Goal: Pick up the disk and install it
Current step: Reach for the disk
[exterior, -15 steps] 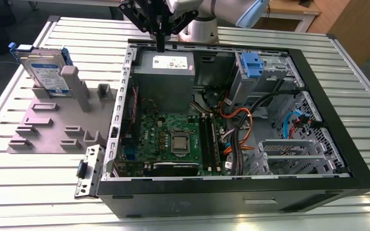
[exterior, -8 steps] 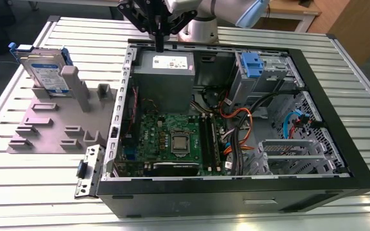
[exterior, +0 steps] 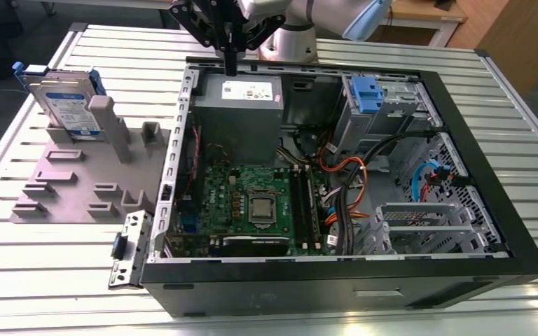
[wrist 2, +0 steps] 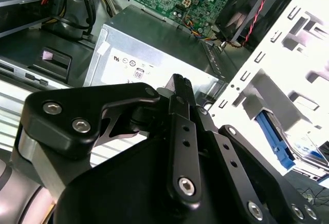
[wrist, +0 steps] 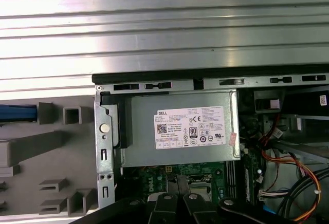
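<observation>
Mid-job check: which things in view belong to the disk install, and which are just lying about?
Job: disk, standing in the grey fixture; gripper, shut and empty, over the power supply; open computer case.
Lying about: motherboard; small blue clip in the case; metal bracket on the table.

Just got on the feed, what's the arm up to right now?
The arm's tool hangs shut and empty over the grey power supply box inside the open computer case. The disk stands upright in the grey holder beside the case, at the exterior view's left, well apart from the tool. It has not been picked up yet.
</observation>
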`<state>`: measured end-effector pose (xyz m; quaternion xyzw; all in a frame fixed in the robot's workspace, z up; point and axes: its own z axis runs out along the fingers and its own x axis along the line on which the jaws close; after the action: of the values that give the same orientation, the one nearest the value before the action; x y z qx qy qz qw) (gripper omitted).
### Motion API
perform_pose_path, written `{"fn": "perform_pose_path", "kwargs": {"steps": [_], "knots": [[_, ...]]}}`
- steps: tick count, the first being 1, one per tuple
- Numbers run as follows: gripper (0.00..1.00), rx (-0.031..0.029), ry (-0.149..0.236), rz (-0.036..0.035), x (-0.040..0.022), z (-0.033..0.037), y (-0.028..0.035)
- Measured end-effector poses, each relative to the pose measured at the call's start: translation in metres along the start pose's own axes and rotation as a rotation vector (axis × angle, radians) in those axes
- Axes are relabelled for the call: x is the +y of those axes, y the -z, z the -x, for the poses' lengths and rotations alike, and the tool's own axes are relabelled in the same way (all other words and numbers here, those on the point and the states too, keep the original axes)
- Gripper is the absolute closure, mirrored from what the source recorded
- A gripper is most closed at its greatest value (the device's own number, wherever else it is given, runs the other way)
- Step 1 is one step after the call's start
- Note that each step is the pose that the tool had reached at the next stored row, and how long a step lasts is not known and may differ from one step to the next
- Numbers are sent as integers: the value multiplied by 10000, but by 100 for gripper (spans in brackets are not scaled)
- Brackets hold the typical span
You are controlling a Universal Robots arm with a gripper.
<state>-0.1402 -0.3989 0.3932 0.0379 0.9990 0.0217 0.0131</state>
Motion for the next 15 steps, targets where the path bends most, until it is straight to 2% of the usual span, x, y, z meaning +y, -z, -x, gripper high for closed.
{"fn": "perform_pose_path", "kwargs": {"steps": [15], "knots": [[89,0,-1,0,-2,-31,1]]}}
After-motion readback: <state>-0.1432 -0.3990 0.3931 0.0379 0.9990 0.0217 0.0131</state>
